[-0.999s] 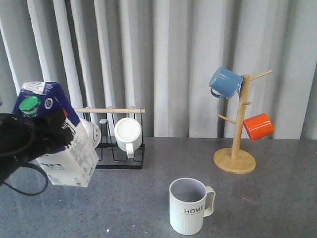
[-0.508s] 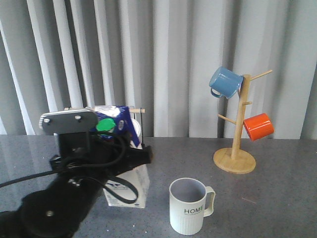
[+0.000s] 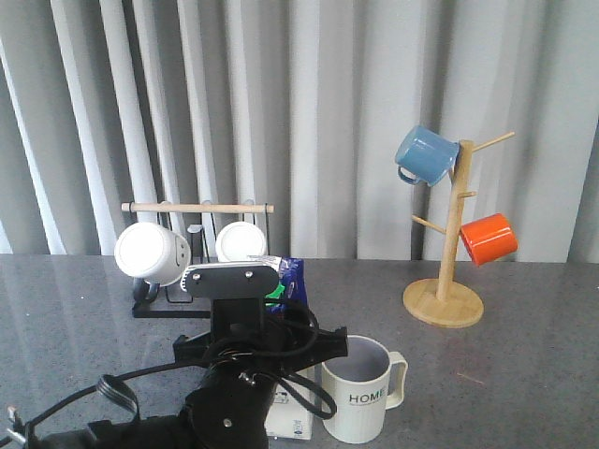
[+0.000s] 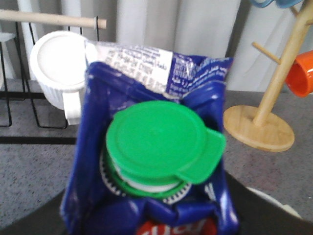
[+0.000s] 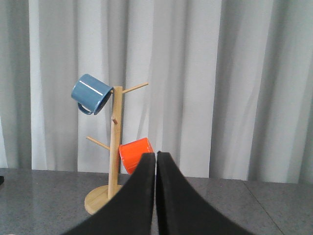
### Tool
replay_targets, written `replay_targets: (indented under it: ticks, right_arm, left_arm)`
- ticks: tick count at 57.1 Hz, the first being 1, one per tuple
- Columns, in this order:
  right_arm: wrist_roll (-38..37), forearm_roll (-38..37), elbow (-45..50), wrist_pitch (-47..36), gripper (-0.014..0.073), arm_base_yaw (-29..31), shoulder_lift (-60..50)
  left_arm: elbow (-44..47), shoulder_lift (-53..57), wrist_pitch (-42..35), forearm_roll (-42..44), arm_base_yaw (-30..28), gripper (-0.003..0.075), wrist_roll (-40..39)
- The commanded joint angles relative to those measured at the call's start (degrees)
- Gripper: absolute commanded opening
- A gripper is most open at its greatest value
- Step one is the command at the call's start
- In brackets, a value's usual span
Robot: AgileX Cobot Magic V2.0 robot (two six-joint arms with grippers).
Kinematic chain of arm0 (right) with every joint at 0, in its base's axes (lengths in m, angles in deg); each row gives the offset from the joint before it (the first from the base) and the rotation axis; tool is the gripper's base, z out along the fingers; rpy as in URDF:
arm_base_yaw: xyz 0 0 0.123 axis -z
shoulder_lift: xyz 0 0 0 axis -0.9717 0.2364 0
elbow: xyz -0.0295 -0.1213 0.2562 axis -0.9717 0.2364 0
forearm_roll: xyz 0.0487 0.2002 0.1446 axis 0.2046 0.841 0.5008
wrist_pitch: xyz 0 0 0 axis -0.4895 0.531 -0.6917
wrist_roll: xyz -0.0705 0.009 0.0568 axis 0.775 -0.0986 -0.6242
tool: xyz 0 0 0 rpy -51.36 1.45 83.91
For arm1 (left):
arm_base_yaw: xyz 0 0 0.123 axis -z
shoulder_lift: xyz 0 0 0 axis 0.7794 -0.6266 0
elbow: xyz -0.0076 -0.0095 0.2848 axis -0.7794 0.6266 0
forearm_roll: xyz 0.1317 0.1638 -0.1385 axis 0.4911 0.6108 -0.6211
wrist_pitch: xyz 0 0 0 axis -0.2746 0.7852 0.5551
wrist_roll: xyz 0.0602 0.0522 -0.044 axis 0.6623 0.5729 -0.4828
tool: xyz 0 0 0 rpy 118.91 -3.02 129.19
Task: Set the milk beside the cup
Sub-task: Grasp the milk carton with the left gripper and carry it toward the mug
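Note:
The milk (image 4: 146,93) fills the left wrist view, with its dark blue gable top and green round cap (image 4: 159,142) facing the camera. My left gripper (image 4: 151,227) is shut on the carton's sides. In the front view my left arm (image 3: 239,374) hides most of the milk (image 3: 293,273). Only its blue top and a white lower corner show, close to the left side of the cup (image 3: 360,393). The cup is off-white and ribbed, printed "HOME", with its handle to the right. I cannot tell whether the carton touches the table. My right gripper (image 5: 156,164) is shut on nothing and aims toward the mug tree.
A wire rack with a wooden bar (image 3: 198,209) holds two white mugs (image 3: 241,245) at the back left. At the back right, a wooden mug tree (image 3: 446,281) carries a blue mug (image 3: 423,154) and an orange mug (image 3: 489,238). Grey curtains hang behind the table.
My left arm has carried the milk from the far left rightward and lower, to just left of the cup. The cup, rack and mug tree have not moved.

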Motion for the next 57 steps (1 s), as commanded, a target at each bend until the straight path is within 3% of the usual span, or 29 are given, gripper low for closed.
replay_targets:
  ticks: [1, 28, 57]
  right_arm:
    - [0.1, -0.6, -1.7, -4.3, -0.0004, 0.4, 0.1]
    - [0.1, -0.6, -1.7, -4.3, -0.0004, 0.4, 0.1]
    - [0.1, -0.6, -1.7, -4.3, -0.0004, 0.4, 0.1]
  left_arm:
    - [-2.0, 2.3, -4.8, 1.3, 0.2, -0.0006, 0.0]
    - [-2.0, 1.2, -9.2, 0.3, 0.2, -0.0006, 0.0]
    - [-2.0, 0.0, -7.4, 0.4, 0.2, -0.0006, 0.0]
